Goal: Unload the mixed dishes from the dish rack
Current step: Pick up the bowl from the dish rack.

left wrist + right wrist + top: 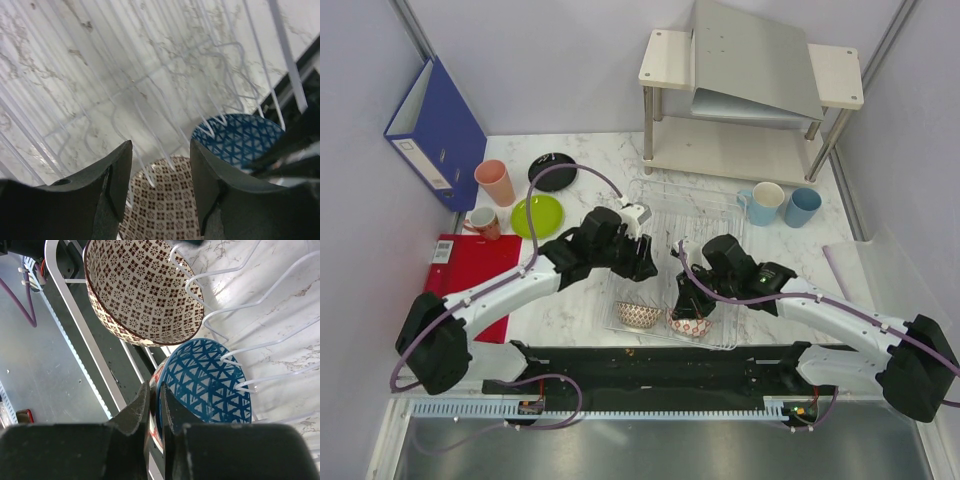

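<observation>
The see-through dish rack [695,212] with its wire prongs [150,90] lies mid-table. Two patterned bowls stand at its near edge: brown-white [638,316] and red-white [691,326]. My right gripper [688,298] is shut on the rim of the red-white bowl [205,382], whose inside is blue-patterned; one finger is inside and one outside [154,390]. My left gripper [645,262] is open and empty [161,165], hovering over the rack just above the brown-white bowl [167,207]. That bowl also shows in the right wrist view [145,290].
Left of the rack stand a black plate [553,170], a lime-green plate [537,215], a salmon cup [495,182] and mug [482,222]. Two light-blue cups [763,203] [802,207] stand at the right. A beige shelf [750,90], blue binder [438,130] and red mat [470,275] border the table.
</observation>
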Controlling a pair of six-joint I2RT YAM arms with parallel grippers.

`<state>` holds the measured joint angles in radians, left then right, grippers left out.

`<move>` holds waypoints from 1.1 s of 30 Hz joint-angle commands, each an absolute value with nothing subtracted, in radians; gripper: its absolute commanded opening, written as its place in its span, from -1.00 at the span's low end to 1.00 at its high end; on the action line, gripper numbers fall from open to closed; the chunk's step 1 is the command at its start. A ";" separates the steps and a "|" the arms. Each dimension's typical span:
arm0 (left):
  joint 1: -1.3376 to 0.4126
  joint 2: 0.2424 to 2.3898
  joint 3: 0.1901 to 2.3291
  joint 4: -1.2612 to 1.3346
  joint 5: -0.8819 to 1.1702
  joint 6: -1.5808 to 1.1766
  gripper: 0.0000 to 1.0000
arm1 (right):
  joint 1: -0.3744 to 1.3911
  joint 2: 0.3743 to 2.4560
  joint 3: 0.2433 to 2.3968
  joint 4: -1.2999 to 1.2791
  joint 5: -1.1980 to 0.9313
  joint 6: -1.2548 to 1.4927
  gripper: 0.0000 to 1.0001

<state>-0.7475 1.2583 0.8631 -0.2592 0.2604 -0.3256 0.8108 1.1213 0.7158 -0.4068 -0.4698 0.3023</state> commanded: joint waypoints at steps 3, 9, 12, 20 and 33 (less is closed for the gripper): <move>-0.712 1.472 1.029 -0.290 0.117 -0.342 0.04 | 0.808 1.121 0.745 -0.414 -0.405 0.295 -1.00; -0.572 1.653 1.115 -0.282 0.202 -0.420 -0.10 | 0.810 1.094 0.744 -0.411 -0.403 0.305 -1.00; -0.516 1.722 1.158 -0.281 0.228 -0.436 -0.17 | 0.808 1.086 0.750 -0.410 -0.399 0.308 -1.00; -0.396 1.795 1.175 -0.267 0.278 -0.480 -0.30 | 0.810 1.094 0.764 -0.405 -0.408 0.307 -1.00; -0.331 1.856 1.213 -0.261 0.288 -0.489 -0.35 | 0.799 1.114 0.868 -0.367 -0.394 0.333 -1.00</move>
